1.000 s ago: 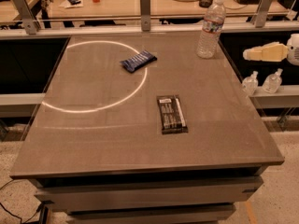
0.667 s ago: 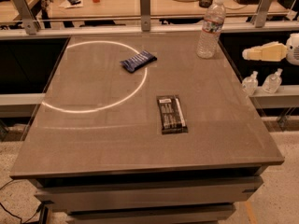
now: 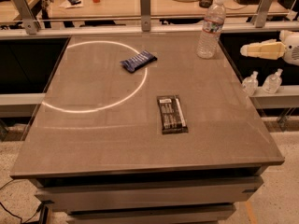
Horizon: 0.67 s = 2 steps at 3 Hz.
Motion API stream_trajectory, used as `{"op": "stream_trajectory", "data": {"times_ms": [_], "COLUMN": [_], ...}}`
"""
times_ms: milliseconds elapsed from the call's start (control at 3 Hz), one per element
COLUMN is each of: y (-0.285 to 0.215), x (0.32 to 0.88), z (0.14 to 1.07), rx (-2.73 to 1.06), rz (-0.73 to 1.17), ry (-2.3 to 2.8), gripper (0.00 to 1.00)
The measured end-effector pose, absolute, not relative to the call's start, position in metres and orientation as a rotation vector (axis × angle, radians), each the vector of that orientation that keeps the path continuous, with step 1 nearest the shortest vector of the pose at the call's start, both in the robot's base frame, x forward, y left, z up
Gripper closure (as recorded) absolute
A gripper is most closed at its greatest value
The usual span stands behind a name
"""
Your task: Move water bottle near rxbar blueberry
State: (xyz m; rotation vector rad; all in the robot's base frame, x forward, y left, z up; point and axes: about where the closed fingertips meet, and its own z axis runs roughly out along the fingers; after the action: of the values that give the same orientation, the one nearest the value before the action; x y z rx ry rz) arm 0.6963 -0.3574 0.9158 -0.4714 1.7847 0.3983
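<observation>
The water bottle point(image 3: 211, 28) is standing upright at the far right corner of the table point(image 3: 93, 139). It is sitting well apart from the blue snack bar point(image 3: 138, 61), which is lying further left across the rim of a bright ring of light point(image 3: 93, 76). The hand point(image 3: 259, 49) is hanging off the table's right side, near the bottle's lower part and holding nothing; whether it is spread wide or drawn narrow cannot be told. The step in hand looks to be the reach for the bottle. Doing it well probably means coming in level from the right and gripping the ribbed body low, so the tall bottle is not tipping. The bottle would then be going down just beside the bar without nudging it. The black wrapper point(image 3: 172, 114) nearer the front is lying clear of that path. The bottle's band is showing red and blue, but no word on it, on the bar or on the black wrapper is reading clearly
</observation>
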Motion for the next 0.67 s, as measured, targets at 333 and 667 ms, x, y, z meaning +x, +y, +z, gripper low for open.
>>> {"op": "stream_trajectory", "data": {"times_ms": [333,667], "y": [-0.342,-0.325], "x": [0.706,0.719], "z": [0.920,0.920], "rx": [-0.547,-0.616], "rz": [0.465,0.434], "ry": [1.723,1.689], "gripper": [0.00,0.00]}}
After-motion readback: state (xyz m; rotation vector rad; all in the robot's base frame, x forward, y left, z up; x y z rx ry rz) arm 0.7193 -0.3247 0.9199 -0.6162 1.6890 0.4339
